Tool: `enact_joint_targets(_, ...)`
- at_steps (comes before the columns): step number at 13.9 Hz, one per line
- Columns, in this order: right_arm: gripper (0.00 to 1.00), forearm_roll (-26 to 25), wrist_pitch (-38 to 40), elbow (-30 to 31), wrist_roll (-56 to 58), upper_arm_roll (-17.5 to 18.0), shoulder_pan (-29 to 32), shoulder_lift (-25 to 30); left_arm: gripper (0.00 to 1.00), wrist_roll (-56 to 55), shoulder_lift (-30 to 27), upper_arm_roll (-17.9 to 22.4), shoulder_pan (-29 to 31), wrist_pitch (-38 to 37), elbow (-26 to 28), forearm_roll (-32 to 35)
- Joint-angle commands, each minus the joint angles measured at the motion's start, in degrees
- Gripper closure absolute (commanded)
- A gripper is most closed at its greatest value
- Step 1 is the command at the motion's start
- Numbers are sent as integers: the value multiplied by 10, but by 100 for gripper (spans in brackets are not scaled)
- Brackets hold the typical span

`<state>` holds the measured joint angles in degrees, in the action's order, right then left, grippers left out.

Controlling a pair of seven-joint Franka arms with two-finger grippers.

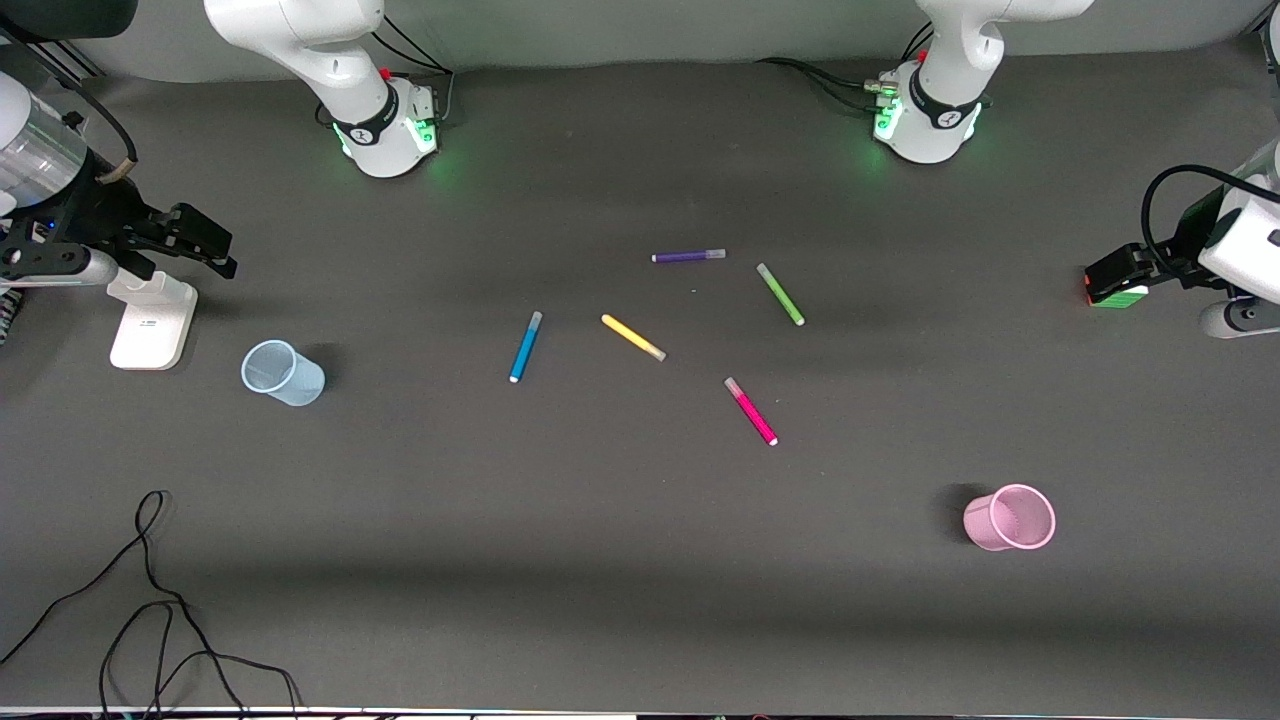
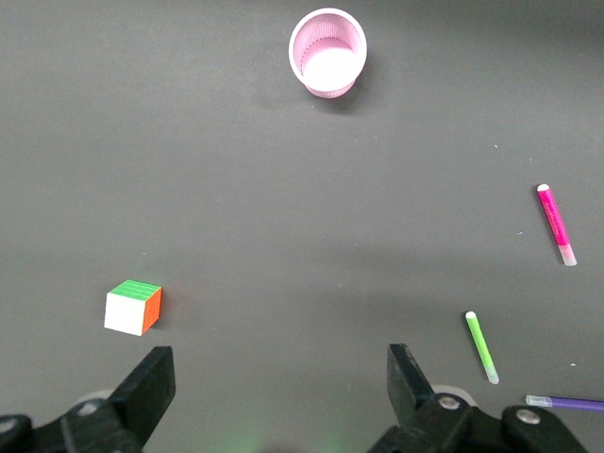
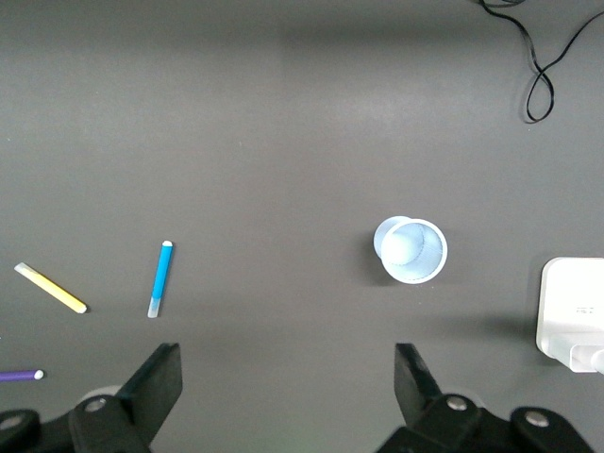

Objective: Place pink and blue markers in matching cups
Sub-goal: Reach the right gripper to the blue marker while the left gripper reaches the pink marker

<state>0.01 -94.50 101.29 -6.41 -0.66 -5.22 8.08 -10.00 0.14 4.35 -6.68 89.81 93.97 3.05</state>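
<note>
Still loose on table (image 1: pixel 640 600): pink marker (image 1: pixel 751 411), blue marker (image 1: pixel 525 346).

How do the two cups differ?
The blue cup is translucent with smooth walls; the pink cup is opaque with ribbed, mesh-like walls. The blue cup stands toward the right arm's end of the table, the pink cup toward the left arm's end and nearer the front camera. Both stand upright and empty.
</note>
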Motion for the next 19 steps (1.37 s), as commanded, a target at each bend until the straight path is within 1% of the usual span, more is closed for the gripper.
enact_joint_targets(1,0,-13,-7,0,11,0,1,-2,0,-13,4,9,-15,-10,-12,6)
enact_joint_targets(4,0,-12,-2,3,11,0,1,-4,0,-11,3,9,-14,11,16,9)
enact_joint_targets(6,0,-6,-2,0,9,6,-2,-25,0,-4,1,9,-15,12,29,10)
enact_joint_targets(7,0,1,-2,-4,8,8,-14,-43,0,-4,5,9,-15,18,27,11)
enact_joint_targets(9,0,27,-1,-28,5,9,-31,-96,0,-14,11,8,-19,30,23,19)
enact_joint_targets(10,0,37,3,-33,-1,9,-44,-120,0,-13,25,4,-28,40,20,20)
enact_joint_targets(11,0,45,5,-37,-18,9,-63,-152,0,-12,44,0,-32,47,11,18)
enact_joint_targets(12,0,62,11,-46,-66,9,-67,-185,1,-5,74,-17,-34,45,-14,13)
enact_joint_targets(13,0,83,11,-62,-114,10,-73,-227,1,-14,112,-37,-36,38,-52,10)
enact_joint_targets(14,0,92,12,-76,-135,9,-89,-260,1,-25,152,-53,-35,33,-87,-1)
enact_joint_targets(15,0,94,17,-88,-142,9,-102,-291,1,-67,190,-68,-37,27,-115,-20)
enact_joint_targets(17,0,104,19,-98,-151,10,-121,-349,1,-215,265,-104,-54,29,-154,-29)
enact_joint_targets(18,0,129,19,-97,-159,9,-124,-381,1,-297,298,-123,-68,37,-162,-24)
enact_joint_targets(19,0,157,19,-97,-166,9,-124,-405,1,-356,330,-129,-84,48,-174,-24)
